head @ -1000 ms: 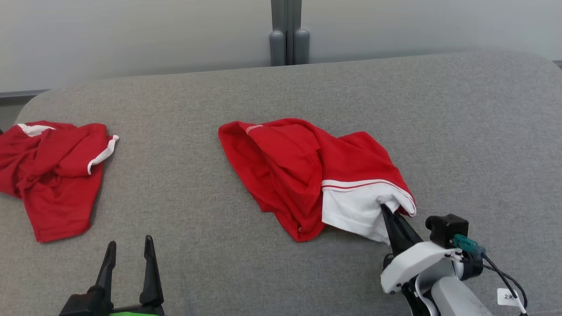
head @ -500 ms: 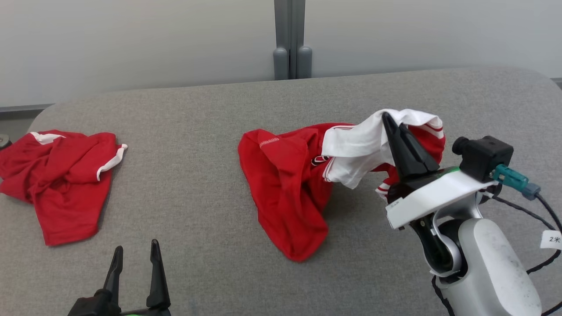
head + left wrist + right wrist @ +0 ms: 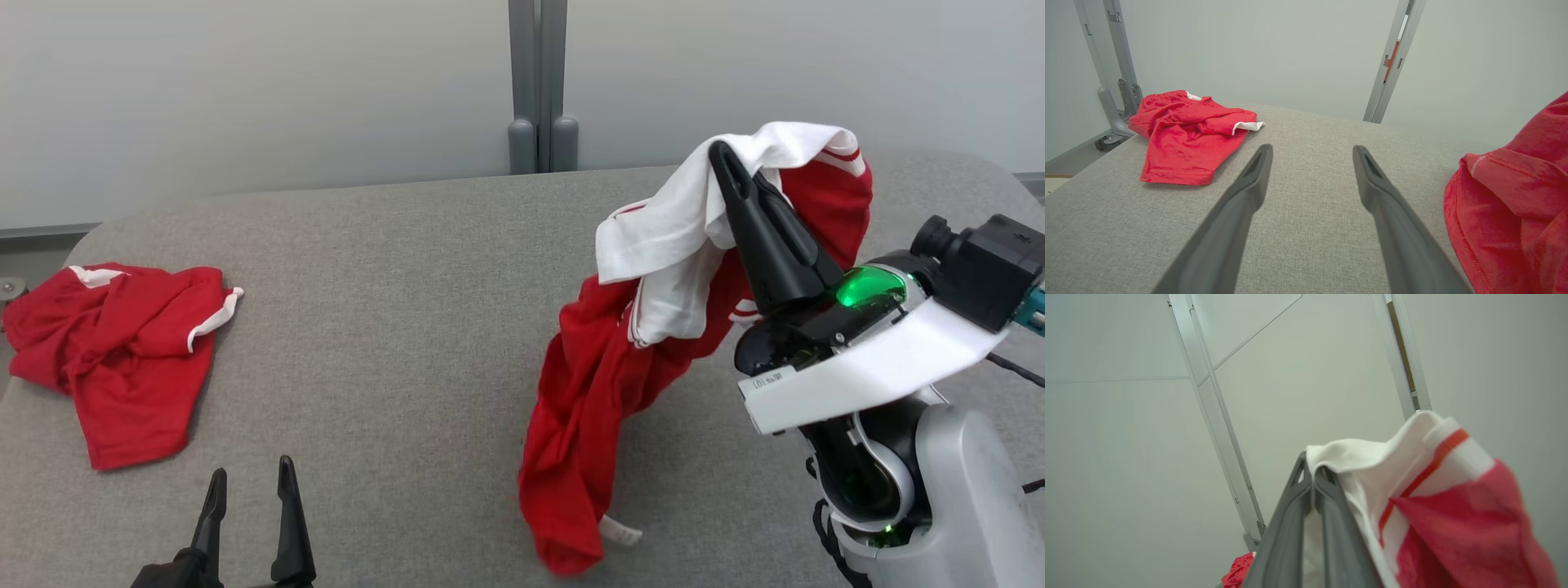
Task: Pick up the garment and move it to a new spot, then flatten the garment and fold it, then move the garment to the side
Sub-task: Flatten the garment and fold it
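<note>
A red garment [image 3: 596,392] with a white panel hangs from my right gripper [image 3: 727,159], which is shut on its white part and raised above the grey surface. Its lower end trails down onto the surface [image 3: 408,327] near the front. The right wrist view shows the closed fingers pinching the white cloth [image 3: 1363,457], with the red part [image 3: 1461,539] draped to the right. My left gripper [image 3: 249,482] sits low at the front left, open and holding nothing. Between its two fingers in the left wrist view [image 3: 1310,151] lies bare surface, and the held garment [image 3: 1515,204] shows at the right edge.
A second red garment with white trim [image 3: 114,351] lies crumpled at the far left of the surface [image 3: 1184,134]. A grey post [image 3: 537,82] rises behind the back edge. A pale wall lies beyond it.
My right gripper has risen with the garment's white part in it, lifting most of the garment off the surface. The head view has shifted. The left gripper stays open.
</note>
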You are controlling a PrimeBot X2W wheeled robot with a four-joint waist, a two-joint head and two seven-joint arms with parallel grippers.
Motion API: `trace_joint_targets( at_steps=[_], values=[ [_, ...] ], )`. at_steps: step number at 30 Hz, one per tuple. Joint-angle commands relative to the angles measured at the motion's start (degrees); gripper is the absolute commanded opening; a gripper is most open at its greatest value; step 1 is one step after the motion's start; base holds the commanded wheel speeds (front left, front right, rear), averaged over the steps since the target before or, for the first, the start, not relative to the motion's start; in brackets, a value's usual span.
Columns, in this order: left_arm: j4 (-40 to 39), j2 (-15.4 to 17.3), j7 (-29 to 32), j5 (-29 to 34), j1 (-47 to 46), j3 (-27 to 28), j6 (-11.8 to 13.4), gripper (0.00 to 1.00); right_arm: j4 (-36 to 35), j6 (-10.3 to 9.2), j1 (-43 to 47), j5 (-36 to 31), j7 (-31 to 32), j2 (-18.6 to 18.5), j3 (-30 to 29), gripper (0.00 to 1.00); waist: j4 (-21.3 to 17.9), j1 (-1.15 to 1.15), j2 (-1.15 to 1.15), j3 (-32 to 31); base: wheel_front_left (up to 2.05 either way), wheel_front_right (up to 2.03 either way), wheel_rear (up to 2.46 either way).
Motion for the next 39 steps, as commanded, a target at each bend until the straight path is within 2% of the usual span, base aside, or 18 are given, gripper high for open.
trace_joint_targets(
  at_steps=[1,11,17,20,24,33,39],
  values=[
    [-0.1,0.0,0.0,0.2,0.7,0.0,0.2,1.0,-1.3,0.0,0.7,1.0,0.3,-0.1,0.5,0.0,-0.3,0.0,0.0,-0.3,0.0,0.0,0.0],
    [-0.3,0.0,0.0,-0.1,0.7,-0.8,0.7,1.0,-6.9,0.0,-1.0,9.3,0.6,-0.1,7.1,0.0,-1.7,0.0,0.0,-0.6,0.0,0.0,0.0],
    [-0.2,0.0,0.0,-0.4,0.3,-1.4,1.1,1.0,-2.3,0.0,-3.4,14.1,-1.3,-0.1,8.8,0.0,-2.2,0.0,0.0,-0.5,0.0,0.0,0.0],
    [0.0,0.1,0.0,-0.5,-0.1,-1.8,1.2,1.0,4.5,0.0,-4.3,16.2,-2.4,-0.1,7.7,0.0,-2.2,0.0,0.0,-0.4,0.0,0.0,0.0],
    [0.3,0.1,0.0,-0.6,-1.0,-2.5,1.0,1.0,16.3,0.01,-6.3,15.5,-4.4,-0.1,3.5,0.0,-1.6,0.0,0.0,-0.2,0.0,0.0,0.0],
    [0.8,0.1,0.0,-0.8,-1.5,-3.0,0.3,1.0,50.6,0.01,-15.2,13.2,-11.4,-0.1,-3.9,0.0,-0.1,0.0,0.0,0.6,0.0,0.0,0.0],
    [1.4,0.1,0.0,-0.4,-2.4,-3.4,-0.3,1.0,71.8,0.01,-23.3,10.9,-18.3,-0.2,-3.9,0.0,1.5,0.0,0.0,1.3,0.0,0.0,0.0]
  ],
)
